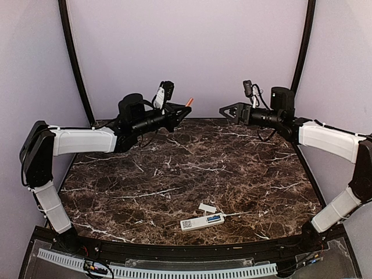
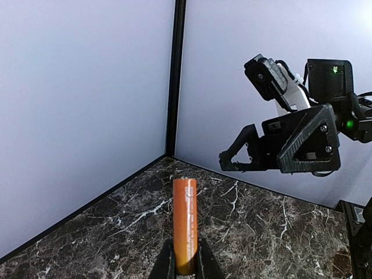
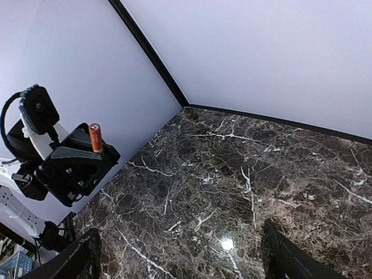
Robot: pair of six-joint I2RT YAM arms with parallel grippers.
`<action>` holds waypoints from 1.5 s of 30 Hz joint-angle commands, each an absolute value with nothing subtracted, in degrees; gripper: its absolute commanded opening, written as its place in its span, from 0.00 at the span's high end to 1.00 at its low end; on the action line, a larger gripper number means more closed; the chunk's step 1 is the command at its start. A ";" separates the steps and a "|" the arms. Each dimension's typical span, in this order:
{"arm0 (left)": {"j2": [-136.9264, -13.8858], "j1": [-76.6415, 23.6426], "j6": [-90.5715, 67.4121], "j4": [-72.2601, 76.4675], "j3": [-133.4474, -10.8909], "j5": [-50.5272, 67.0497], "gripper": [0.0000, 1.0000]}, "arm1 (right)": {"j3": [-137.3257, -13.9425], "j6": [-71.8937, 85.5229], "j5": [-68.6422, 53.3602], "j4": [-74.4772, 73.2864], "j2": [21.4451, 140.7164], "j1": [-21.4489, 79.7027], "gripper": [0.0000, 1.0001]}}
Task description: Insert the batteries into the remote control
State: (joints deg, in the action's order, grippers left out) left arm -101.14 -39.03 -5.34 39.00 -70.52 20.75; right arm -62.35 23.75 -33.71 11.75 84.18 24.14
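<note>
The table top (image 1: 174, 174) looks like polished stone: dark brown marble with white veins, glossy enough to throw back a bright spot of light in the right wrist view. The walls (image 1: 186, 52) are pale, matt and smooth. The orange-red battery (image 2: 185, 224) has a smooth, slightly shiny wrapper. The left gripper (image 2: 185, 266) and the right gripper (image 2: 225, 161) are matt black plastic — the arm shells (image 1: 81, 141) and the remote control (image 1: 202, 221) are smooth white plastic.
</note>
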 commanded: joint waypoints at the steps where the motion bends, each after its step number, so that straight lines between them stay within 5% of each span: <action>1: -101.41 -38.51 -5.84 34.81 -71.85 23.48 1.00 | -63.40 24.38 -35.31 13.45 85.23 24.42 0.10; 8: -99.00 -38.66 -5.97 35.81 -68.33 25.68 1.00 | -68.82 20.54 -40.77 9.89 86.19 26.33 0.26; 16: -93.04 -46.61 3.37 42.16 -56.75 15.37 1.00 | -63.71 19.61 -38.76 12.73 80.14 32.39 0.32; 22: -89.70 -54.07 0.36 67.48 -40.34 7.15 1.00 | -57.55 26.20 -27.69 13.58 74.96 40.47 0.35; 29: -84.99 -62.48 -2.21 74.83 -32.21 -4.23 1.00 | -52.28 31.67 -12.80 12.63 66.72 52.64 0.36; 34: -82.49 -65.12 -3.25 76.67 -30.79 -7.52 1.00 | -50.02 33.30 -5.14 11.01 64.36 59.07 0.35; 45: -81.56 -65.83 -2.19 72.40 -33.40 -6.76 1.00 | -55.34 26.86 -8.91 14.09 71.54 63.62 0.40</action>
State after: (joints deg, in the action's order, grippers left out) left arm -82.08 -65.54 -2.33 72.49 -31.86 -6.74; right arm -52.71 30.68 -7.57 10.70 70.67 62.89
